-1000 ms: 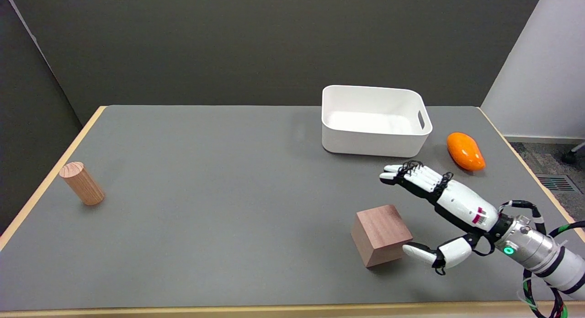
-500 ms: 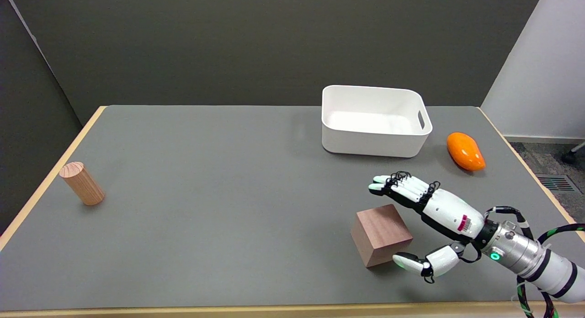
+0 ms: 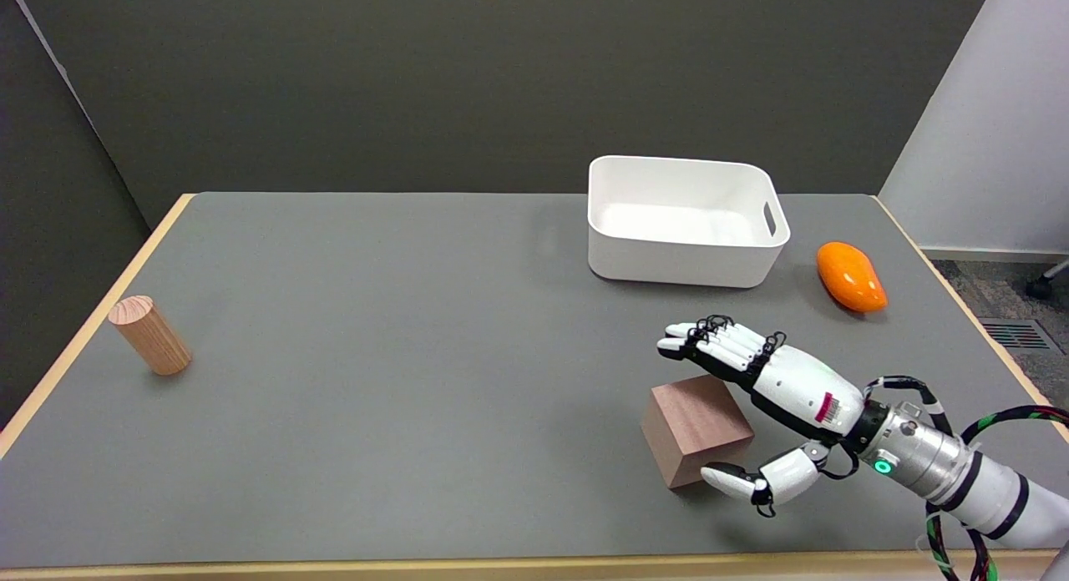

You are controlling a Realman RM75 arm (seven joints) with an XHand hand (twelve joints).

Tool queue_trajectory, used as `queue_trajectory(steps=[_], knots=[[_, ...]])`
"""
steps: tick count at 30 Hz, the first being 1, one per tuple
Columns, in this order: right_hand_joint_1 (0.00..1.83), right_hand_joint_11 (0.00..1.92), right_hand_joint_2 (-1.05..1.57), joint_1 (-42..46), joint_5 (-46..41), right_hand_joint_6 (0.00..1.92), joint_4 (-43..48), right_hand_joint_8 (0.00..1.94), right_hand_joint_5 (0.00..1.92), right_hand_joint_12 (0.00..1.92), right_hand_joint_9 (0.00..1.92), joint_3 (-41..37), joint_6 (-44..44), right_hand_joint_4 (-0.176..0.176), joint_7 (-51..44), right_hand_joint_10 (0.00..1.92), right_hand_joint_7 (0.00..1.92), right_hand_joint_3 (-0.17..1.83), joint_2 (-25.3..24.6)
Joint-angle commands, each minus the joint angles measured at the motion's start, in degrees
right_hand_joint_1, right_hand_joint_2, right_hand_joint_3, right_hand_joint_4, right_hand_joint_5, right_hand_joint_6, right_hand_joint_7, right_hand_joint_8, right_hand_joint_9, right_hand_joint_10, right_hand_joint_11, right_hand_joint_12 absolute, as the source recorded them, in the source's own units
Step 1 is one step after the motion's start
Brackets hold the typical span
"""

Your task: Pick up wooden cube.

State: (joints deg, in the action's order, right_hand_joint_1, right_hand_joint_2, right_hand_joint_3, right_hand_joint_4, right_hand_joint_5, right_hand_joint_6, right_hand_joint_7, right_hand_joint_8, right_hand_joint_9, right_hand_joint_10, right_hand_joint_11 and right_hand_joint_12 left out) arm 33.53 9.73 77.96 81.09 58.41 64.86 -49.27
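Straddling the wooden cube (image 3: 695, 429) on the bench (image 3: 376, 397), my right hand (image 3: 772, 397) is spread wide, empty: fingers (image 3: 710, 346) beyond its far edge, thumb at the near face.

Right hand (image 3: 772, 406): white shell segments over black framework, with thin black cable loops along the fingers (image 3: 722, 346). A small label with red print sits on the white back plate. Behind the hand, a silver metal wrist collar (image 3: 914, 460) carries a lit green ring indicator. Black cables, plus one green-and-black cable, loop beside the collar. The forearm (image 3: 1006, 502) is white with black bands.
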Motion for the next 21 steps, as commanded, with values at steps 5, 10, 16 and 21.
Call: queue_trajectory(steps=[5,10,16,21], knots=[[0.59,0.0,0.52,-2.94,-0.98,0.41,-2.49,0.28,0.07,0.99,0.0,3.08,-1.96,-0.05,-0.09,0.47,0.06,0.91,-0.09],[0.59,0.0,0.52,-3.15,-1.38,0.41,-4.04,0.29,0.07,0.99,0.0,3.0,-1.99,-0.05,0.16,0.48,0.06,0.92,0.19],[0.59,0.0,0.52,-3.6,-2.15,0.42,-5.5,0.31,0.08,1.0,0.0,3.08,-2.36,-0.049,0.79,0.49,0.07,0.92,0.13],[0.6,0.0,0.54,-4.23,-2.15,0.37,-5.66,0.29,0.1,1.01,0.0,3.08,-2.36,-0.048,0.6,0.54,0.1,0.87,-0.08]])
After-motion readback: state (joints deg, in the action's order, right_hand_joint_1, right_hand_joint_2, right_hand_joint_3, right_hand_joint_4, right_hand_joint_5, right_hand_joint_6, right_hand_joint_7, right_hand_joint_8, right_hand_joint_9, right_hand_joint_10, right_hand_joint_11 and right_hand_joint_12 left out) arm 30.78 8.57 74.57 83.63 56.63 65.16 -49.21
